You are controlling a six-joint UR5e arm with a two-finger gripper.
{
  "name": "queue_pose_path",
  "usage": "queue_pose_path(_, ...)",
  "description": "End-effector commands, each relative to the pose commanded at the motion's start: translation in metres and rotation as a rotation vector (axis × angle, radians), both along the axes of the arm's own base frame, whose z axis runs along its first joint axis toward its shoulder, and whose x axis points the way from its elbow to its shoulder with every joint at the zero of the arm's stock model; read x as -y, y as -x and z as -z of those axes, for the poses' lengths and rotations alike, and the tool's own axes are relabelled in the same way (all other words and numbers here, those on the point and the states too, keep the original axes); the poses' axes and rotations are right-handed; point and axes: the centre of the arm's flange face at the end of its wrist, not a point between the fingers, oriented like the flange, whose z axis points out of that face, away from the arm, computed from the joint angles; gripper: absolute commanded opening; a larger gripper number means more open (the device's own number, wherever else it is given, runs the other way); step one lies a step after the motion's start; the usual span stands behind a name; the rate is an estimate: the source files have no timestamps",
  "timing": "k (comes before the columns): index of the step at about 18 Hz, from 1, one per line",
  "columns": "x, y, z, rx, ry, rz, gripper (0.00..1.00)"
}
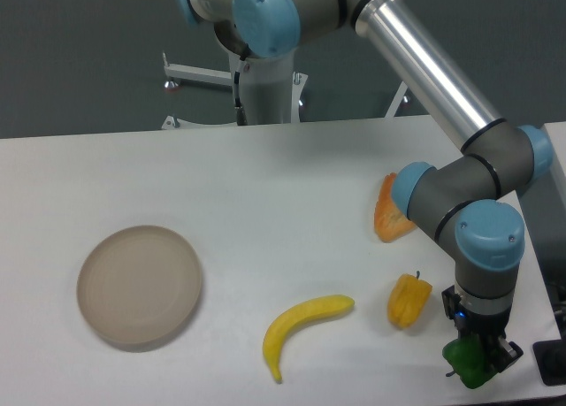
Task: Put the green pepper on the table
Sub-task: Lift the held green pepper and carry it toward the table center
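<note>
The small glossy dark-green bell pepper sits pinched in my gripper at the near right corner of the large white matte desk; whether it touches the desk I cannot tell. No brand, label or writing can be read anywhere. My grey-and-blue arm reaches from its base behind the far edge, runs diagonally right, folds at the elbow and drops its wrist down at a slant. Just left of the gripper stands a small yellow-orange pepper; a curved yellow banana lies further left, a round beige plate well apart, an orange wedge-shaped piece beside my forearm.
</note>
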Motion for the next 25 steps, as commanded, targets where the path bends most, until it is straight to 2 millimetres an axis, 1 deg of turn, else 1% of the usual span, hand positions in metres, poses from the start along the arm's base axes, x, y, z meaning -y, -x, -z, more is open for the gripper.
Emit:
queue_pose_path(4,0.000,-0.004,0.001,0.008,0.005,0.004,0.36)
queue_pose_path(6,0.001,-0.008,-0.002,0.020,0.014,-0.001,0.36)
queue_pose_path(7,0.002,-0.011,-0.008,0.025,0.017,-0.005,0.36)
queue_pose_path(10,0.003,-0.020,-0.016,0.062,0.026,-0.037,0.36)
queue_pose_path(11,0.001,-0.026,-0.019,0.071,0.019,-0.037,0.36)
queue_pose_path(12,0.001,-0.035,-0.027,0.074,0.018,-0.040,0.36)
queue_pose_path(13,0.002,-0.040,-0.031,0.086,0.023,-0.054,0.36)
queue_pose_path(15,-0.003,-0.067,-0.046,0.118,0.037,-0.077,0.36)
queue_pose_path(16,-0.004,-0.076,-0.051,0.130,0.042,-0.091,0.36)
queue_pose_path(17,-0.002,-0.083,-0.054,0.143,0.049,-0.109,0.36)
queue_pose_path(19,0.002,-0.104,-0.065,0.175,0.038,-0.125,0.36)
queue_pose_path(21,0.013,-0.126,-0.077,0.230,0.024,-0.146,0.36)
queue_pose_path(22,0.017,-0.142,-0.081,0.259,0.026,-0.148,0.36)
queue_pose_path(25,0.045,-0.172,-0.079,0.317,0.048,-0.152,0.36)
